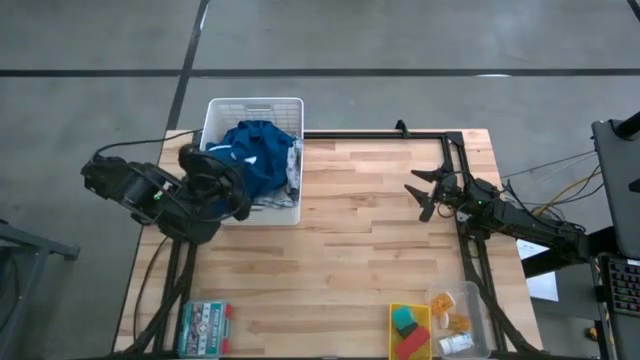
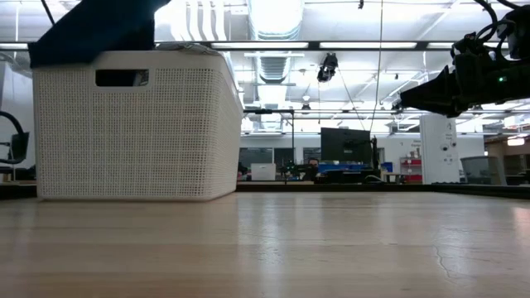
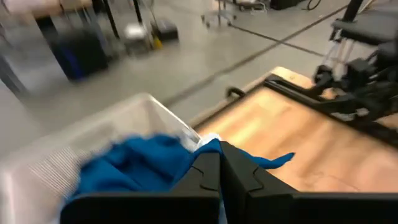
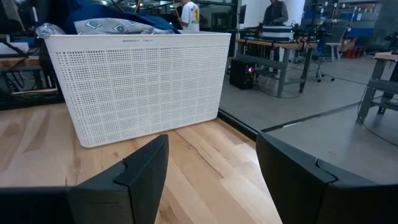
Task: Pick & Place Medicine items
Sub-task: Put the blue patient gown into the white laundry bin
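The right gripper (image 1: 424,196) hangs above the middle-right of the counter (image 1: 340,270), jaws spread wide and holding nothing, aimed toward the white basket (image 1: 290,108). The left gripper (image 1: 232,196) sits at the near edge of that basket, over the blue cloth (image 1: 255,150) heaped inside; in the left wrist view its jaws look pressed together with a bit of the cloth between them.

The medicine items lie well apart from both arms, in a clear bin (image 1: 478,300) at the counter's near right corner: a small white carton (image 1: 456,344) and a few orange pieces (image 1: 457,322). Just beside the bin a yellow tray (image 1: 395,312) holds green and pink blocks, and a flat green-and-white box (image 1: 203,328) rests at the near left corner.

Judging by this, a pick is under way; the left gripper already holds some of the blue cloth. The next move likely calls for the left arm to go on moving the cloth and then open its jaws to let it go. Where the items are meant to go cannot be told.
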Controlling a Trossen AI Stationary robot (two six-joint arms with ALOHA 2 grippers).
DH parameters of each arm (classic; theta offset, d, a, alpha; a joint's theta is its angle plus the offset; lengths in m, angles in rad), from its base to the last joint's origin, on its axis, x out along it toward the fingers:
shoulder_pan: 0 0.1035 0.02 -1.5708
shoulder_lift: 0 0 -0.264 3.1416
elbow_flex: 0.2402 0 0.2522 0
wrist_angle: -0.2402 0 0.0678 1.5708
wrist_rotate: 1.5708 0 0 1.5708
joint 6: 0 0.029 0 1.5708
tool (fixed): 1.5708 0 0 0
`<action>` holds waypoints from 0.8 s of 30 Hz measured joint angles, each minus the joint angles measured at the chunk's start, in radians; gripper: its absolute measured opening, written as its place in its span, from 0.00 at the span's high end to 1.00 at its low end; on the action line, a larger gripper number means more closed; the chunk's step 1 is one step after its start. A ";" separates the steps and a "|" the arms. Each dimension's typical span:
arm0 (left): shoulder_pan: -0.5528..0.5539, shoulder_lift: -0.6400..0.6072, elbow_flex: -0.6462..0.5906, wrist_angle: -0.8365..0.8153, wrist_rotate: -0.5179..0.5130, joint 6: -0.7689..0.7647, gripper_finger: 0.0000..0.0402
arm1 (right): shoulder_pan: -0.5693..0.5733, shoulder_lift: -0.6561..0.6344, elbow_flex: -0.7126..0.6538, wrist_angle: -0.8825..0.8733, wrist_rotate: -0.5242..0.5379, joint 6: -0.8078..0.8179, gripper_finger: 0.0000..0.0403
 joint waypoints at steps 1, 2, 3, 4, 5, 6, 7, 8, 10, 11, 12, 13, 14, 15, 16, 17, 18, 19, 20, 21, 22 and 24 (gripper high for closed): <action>0.000 -0.001 0.000 0.000 -0.029 0.056 1.00 | 0.000 0.000 0.000 0.000 0.000 0.000 0.41; 0.002 -0.002 0.000 0.000 -0.054 0.106 1.00 | 0.000 0.000 0.000 0.000 0.000 0.000 0.41; 0.003 -0.002 0.000 0.000 -0.074 0.148 1.00 | 0.000 0.000 0.000 0.000 0.000 0.000 0.41; 0.005 -0.002 0.000 0.000 -0.096 0.186 1.00 | 0.000 0.000 0.000 0.000 0.000 0.000 0.41; 0.007 -0.002 0.000 0.000 -0.120 0.218 1.00 | 0.000 0.000 0.000 0.000 0.000 0.000 0.41; 0.010 -0.002 0.000 0.000 -0.142 0.245 1.00 | 0.000 0.000 0.000 0.000 0.000 0.000 0.41; 0.014 -0.002 0.000 0.000 -0.164 0.274 1.00 | 0.000 0.000 0.000 0.000 0.000 0.000 0.41; 0.020 -0.002 0.000 0.000 -0.183 0.300 1.00 | 0.000 0.000 0.000 0.000 0.000 0.000 0.41; 0.035 -0.002 0.000 0.000 -0.212 0.352 1.00 | 0.000 0.000 0.000 0.000 0.000 0.000 0.41; 0.043 -0.002 -0.001 0.000 -0.222 0.376 1.00 | 0.000 0.000 0.000 0.000 0.000 0.000 0.41; 0.052 -0.002 -0.001 0.000 -0.228 0.395 1.00 | 0.000 0.000 0.000 0.000 0.000 0.000 0.41; 0.060 -0.004 -0.001 0.000 -0.234 0.409 1.00 | 0.000 0.000 0.000 0.000 0.000 0.000 0.41; 0.069 -0.006 -0.001 0.000 -0.238 0.421 1.00 | 0.000 0.000 0.000 0.000 0.000 0.000 0.41; 0.082 -0.009 -0.001 0.001 -0.241 0.436 1.00 | 0.000 0.000 0.000 0.000 0.000 0.000 0.41; 0.095 -0.012 -0.001 0.001 -0.244 0.449 1.00 | 0.000 0.000 0.000 0.000 0.000 0.000 0.41; 0.108 -0.015 -0.001 0.001 -0.244 0.462 1.00 | 0.000 0.000 0.000 0.000 0.000 0.000 0.41; 0.120 -0.018 -0.001 0.001 -0.244 0.478 1.00 | 0.000 0.000 0.000 0.000 0.000 0.000 0.41; 0.131 -0.022 -0.001 0.001 -0.244 0.494 1.00 | 0.000 0.000 0.000 0.000 0.000 0.000 0.41; 0.142 -0.027 -0.001 0.001 -0.242 0.507 1.00 | 0.000 0.000 0.000 0.000 0.000 0.000 0.41; 0.153 -0.031 -0.001 0.001 -0.239 0.515 1.00 | 0.000 0.000 0.000 0.000 0.000 0.000 0.41; 0.165 -0.038 -0.001 0.001 -0.237 0.523 1.00 | 0.000 0.000 0.000 0.000 0.000 0.000 0.41; 0.187 -0.050 -0.001 0.002 -0.237 0.560 1.00 | 0.000 0.000 0.000 0.000 0.000 0.000 0.41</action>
